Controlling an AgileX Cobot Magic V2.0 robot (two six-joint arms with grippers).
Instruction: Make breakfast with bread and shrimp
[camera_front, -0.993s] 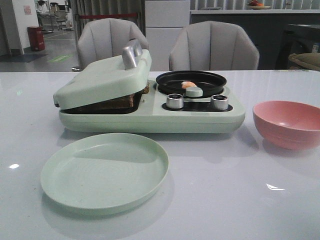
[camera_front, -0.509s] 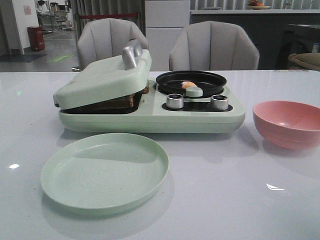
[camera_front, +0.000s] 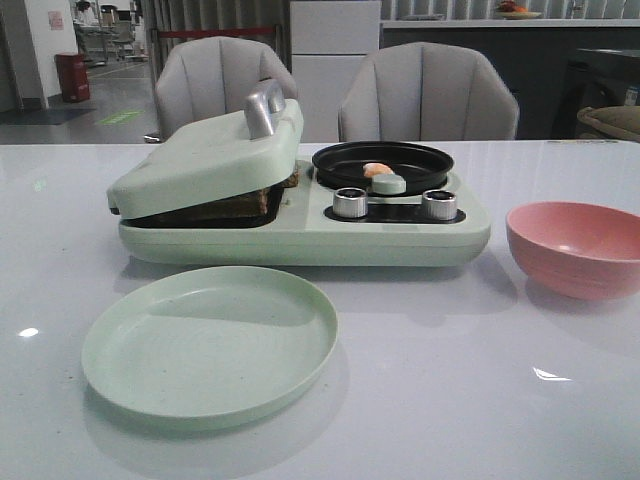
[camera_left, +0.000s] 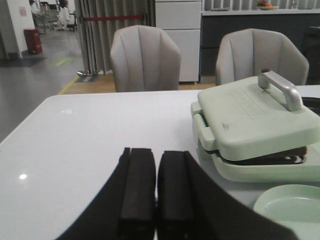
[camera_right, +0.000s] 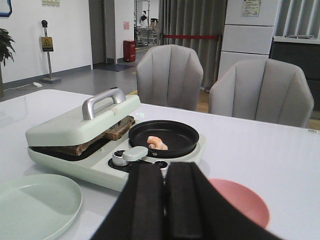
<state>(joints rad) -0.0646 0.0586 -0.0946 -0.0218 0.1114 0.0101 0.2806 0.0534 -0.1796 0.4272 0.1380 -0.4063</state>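
On the white table (camera_front: 480, 400), centre: a pale green breakfast cooker (camera_front: 300, 235) with a hinged lid (camera_front: 210, 160) and a metal handle (camera_front: 263, 108).
Writing: embossed marks on the lid top in the left wrist view are too faint to read; a yellow sign on a post (camera_right: 47, 44) and wall notices in the background are illegible.
Bread (camera_right: 120, 129): dark-crusted slices lie under the lid, which rests tilted on them, with crust showing at the gap.
Shrimp (camera_front: 377, 170): one orange-pink piece lies in the round black pan (camera_front: 382, 165) on the cooker's right half.
Knobs: two metal knobs (camera_front: 349, 202) sit on the cooker front below the pan, with the pan's pale green handle (camera_front: 388, 184) between them.
Plate (camera_front: 210, 345): pale green, in front of the cooker, nearer the camera.
Bowl (camera_front: 575, 248): pink, to the right of the cooker and apart from it.
Left gripper (camera_left: 151, 185): black fingers (camera_left: 136, 185) pressed together, nothing between them; positioned above the table left of the cooker, well apart from the bread.
Right gripper (camera_right: 163, 200): fingers (camera_right: 147, 200) closed together, holding nothing; positioned in front of the cooker, apart from the shrimp, with the bowl below and beside it.
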